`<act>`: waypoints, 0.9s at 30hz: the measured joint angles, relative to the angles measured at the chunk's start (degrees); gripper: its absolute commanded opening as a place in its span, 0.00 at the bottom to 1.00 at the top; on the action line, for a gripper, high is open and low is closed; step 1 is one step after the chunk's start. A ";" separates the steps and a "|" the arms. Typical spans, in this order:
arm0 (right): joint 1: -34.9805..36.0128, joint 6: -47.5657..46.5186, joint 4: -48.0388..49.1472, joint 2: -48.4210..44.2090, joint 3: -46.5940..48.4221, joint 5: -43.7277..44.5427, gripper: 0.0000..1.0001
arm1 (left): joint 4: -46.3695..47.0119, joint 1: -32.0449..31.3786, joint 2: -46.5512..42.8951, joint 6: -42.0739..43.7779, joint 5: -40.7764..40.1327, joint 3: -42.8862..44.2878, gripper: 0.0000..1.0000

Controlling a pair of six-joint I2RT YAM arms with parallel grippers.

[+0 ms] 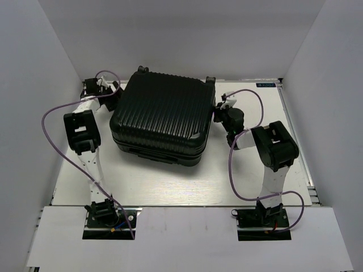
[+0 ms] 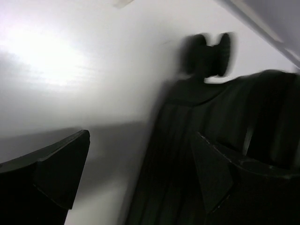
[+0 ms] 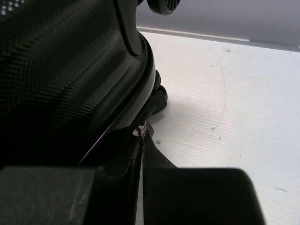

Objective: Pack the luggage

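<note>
The luggage (image 1: 161, 116), a black ribbed hard-shell suitcase, lies flat and closed in the middle of the table. My left gripper (image 1: 113, 97) sits at its far left corner, open. In the left wrist view the gripper (image 2: 140, 173) has its right finger over the ribbed shell (image 2: 178, 154), with a wheel (image 2: 208, 54) beyond. My right gripper (image 1: 218, 113) is against the case's right side. In the right wrist view this gripper (image 3: 142, 138) is shut on a small silvery zipper pull (image 3: 139, 131) at the seam of the shell (image 3: 70, 79).
White walls enclose the table (image 1: 170, 184) at the back and on both sides. Purple cables (image 1: 51, 136) loop out from each arm. Another wheel (image 3: 164, 4) shows at the far corner of the case.
</note>
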 measured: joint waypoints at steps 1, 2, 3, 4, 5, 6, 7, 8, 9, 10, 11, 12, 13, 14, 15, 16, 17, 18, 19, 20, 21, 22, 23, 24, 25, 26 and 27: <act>0.00 -0.07 -0.50 -0.31 -0.04 -0.28 0.00 | -4.35 -0.55 -2.71 -0.61 -6.03 -2.12 1.00; 0.00 -0.13 -1.14 -0.68 -0.17 -0.52 0.00 | -8.79 -1.01 -5.53 -1.33 -10.69 -3.98 1.00; 0.00 -0.07 -1.46 -1.09 -0.52 -0.70 0.00 | -12.98 -1.51 -9.81 -2.56 -16.79 -6.80 1.00; 0.00 0.04 -1.60 -1.55 -1.01 -0.98 0.00 | -16.15 -1.81 -14.84 -3.58 -22.27 -10.82 1.00; 0.00 0.20 -1.79 -2.14 -1.51 -1.25 0.00 | -20.13 -1.88 -20.81 -5.07 -26.84 -14.69 1.00; 0.02 0.37 -1.99 -2.71 -2.05 -1.62 0.00 | -23.10 -1.84 -27.47 -6.71 -31.56 -18.53 1.00; 0.04 0.48 -2.16 -3.10 -2.45 -1.95 0.00 | -25.20 -1.51 -33.86 -8.24 -35.32 -22.12 1.00; 0.07 0.52 -2.32 -3.50 -2.71 -2.29 0.00 | -27.98 -1.27 -40.92 -9.66 -38.73 -25.51 1.00; 0.09 0.50 -2.69 -3.74 -2.78 -2.38 0.00 | -30.62 -1.29 -47.58 -11.23 -41.64 -28.26 1.00; 0.09 0.52 -2.86 -3.85 -2.84 -2.49 0.00 | -32.96 -1.46 -54.82 -13.29 -44.46 -31.56 1.00; 0.09 0.50 -2.97 -3.93 -2.95 -2.58 0.00 | -34.82 -1.66 -60.72 -14.86 -45.79 -34.49 1.00; 0.09 0.50 -3.19 -4.13 -3.02 -2.73 0.00 | -36.52 -1.90 -66.60 -16.63 -46.86 -37.92 1.00; 0.09 0.46 -3.43 -4.42 -3.23 -2.82 0.00 | -37.99 -2.16 -72.13 -18.40 -47.23 -41.72 1.00; 0.11 0.48 -3.52 -4.76 -3.58 -3.04 0.00 | -39.32 -2.43 -76.56 -19.76 -47.15 -45.31 1.00; 0.15 0.46 -3.54 -5.22 -4.15 -3.30 0.00 | -41.35 -2.71 -80.74 -21.81 -46.69 -49.16 0.98; 0.24 0.44 -3.54 -5.66 -4.63 -3.56 0.00 | -43.12 -3.06 -84.30 -23.87 -45.92 -52.39 0.98; 0.37 0.44 -3.58 -6.01 -5.05 -3.67 0.00 | -43.89 -3.45 -86.97 -25.55 -44.96 -55.69 0.98; 0.48 0.31 -3.63 -6.29 -5.31 -3.69 0.00 | -44.02 -4.00 -89.29 -27.43 -43.87 -58.75 0.96; 0.57 0.17 -3.85 -6.56 -5.51 -3.72 0.00 | -44.26 -4.96 -92.04 -29.59 -42.73 -62.12 0.96; 0.59 -0.07 -4.28 -6.84 -5.60 -3.87 0.00 | -43.80 -6.36 -94.68 -31.65 -41.66 -65.70 0.96; 0.61 -0.37 -4.76 -7.10 -5.60 -4.00 0.00 | -43.43 -8.15 -97.04 -33.46 -40.89 -68.85 0.96; 0.63 -0.76 -5.11 -7.32 -5.60 -4.11 0.00 | -42.93 -10.97 -99.58 -35.52 -40.33 -72.02 0.95; 0.68 -1.14 -5.44 -7.50 -5.60 -4.20 0.00 | -42.07 -13.22 -101.26 -37.33 -39.43 -74.42 0.95; 0.68 -1.36 -5.60 -7.58 -5.62 -4.22 0.00 | -40.59 -15.87 -102.27 -38.88 -39.06 -76.37 0.95; 0.68 -1.51 -5.70 -7.65 -5.62 -4.24 0.00 | -38.60 -18.64 -102.40 -40.68 -38.99 -77.83 0.95; 0.70 -1.70 -5.75 -7.67 -5.62 -4.26 0.00 | -35.95 -22.34 -101.11 -42.53 -39.52 -78.82 0.96; 0.70 -1.84 -5.75 -7.69 -5.64 -4.31 0.00 | -34.71 -24.30 -99.69 -43.50 -39.98 -78.86 0.96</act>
